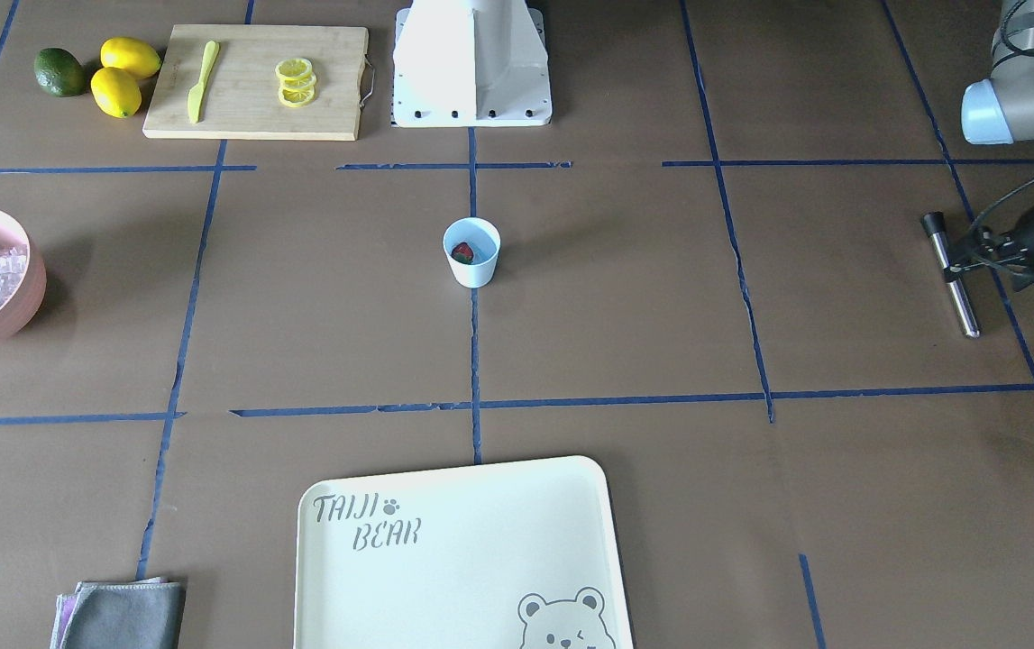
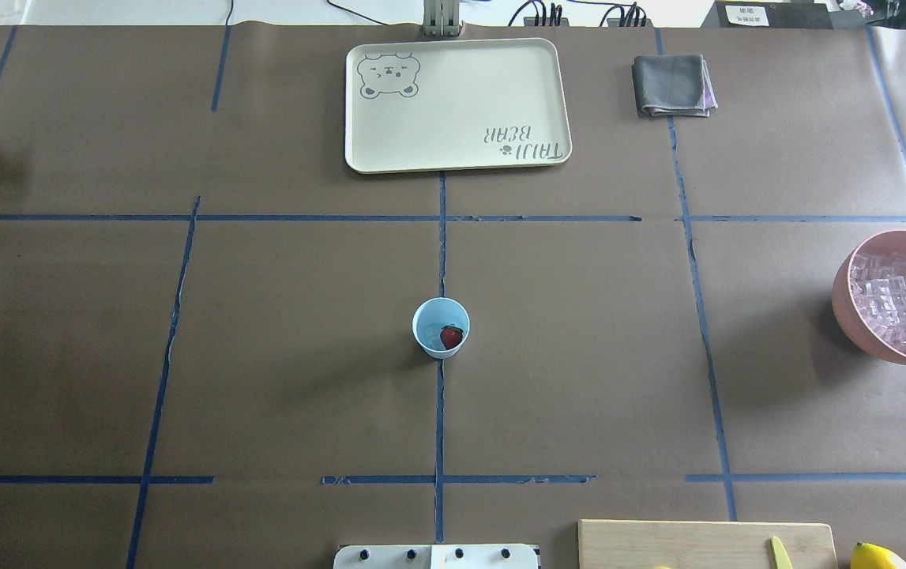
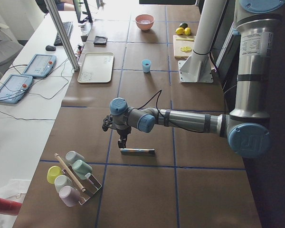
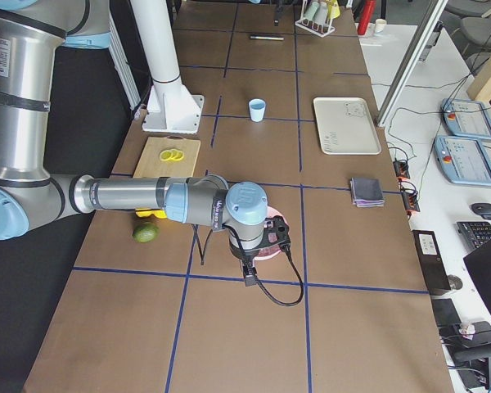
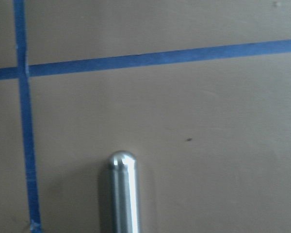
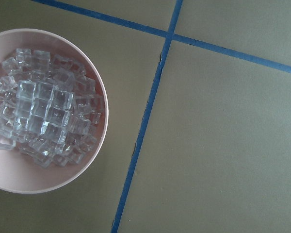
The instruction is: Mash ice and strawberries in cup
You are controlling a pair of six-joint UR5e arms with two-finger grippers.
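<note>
The left gripper (image 3: 122, 143) hangs fingers-down over the metal rod (image 1: 951, 275), wide open. The rod lies flat on the table directly beneath it.

Risk: the rod is round and polished. It probably rolls or skids away if the fingers close off-centre, and a grip near one end may let it droop under mashing load.

Well apart from this gripper, toward the robot's right, the cup (image 2: 427, 322) stands upright with the strawberry (image 2: 451, 337) inside. No ice is visible in it.

Risk: the cup looks light, is tapered and has nothing bracing it. Force applied off its axis may tip or slide it and eject the berry.

Farther right, the right gripper (image 4: 272, 239) hangs above the pink bowl (image 6: 34, 177), which sits below it and offset to one side. The ice (image 6: 43, 116) is piled in that bowl. This gripper's state cannot be told.

Risk: the cubes look small and slick, so one may slip from the fingers or drop short of the cup during the long carry.
</note>
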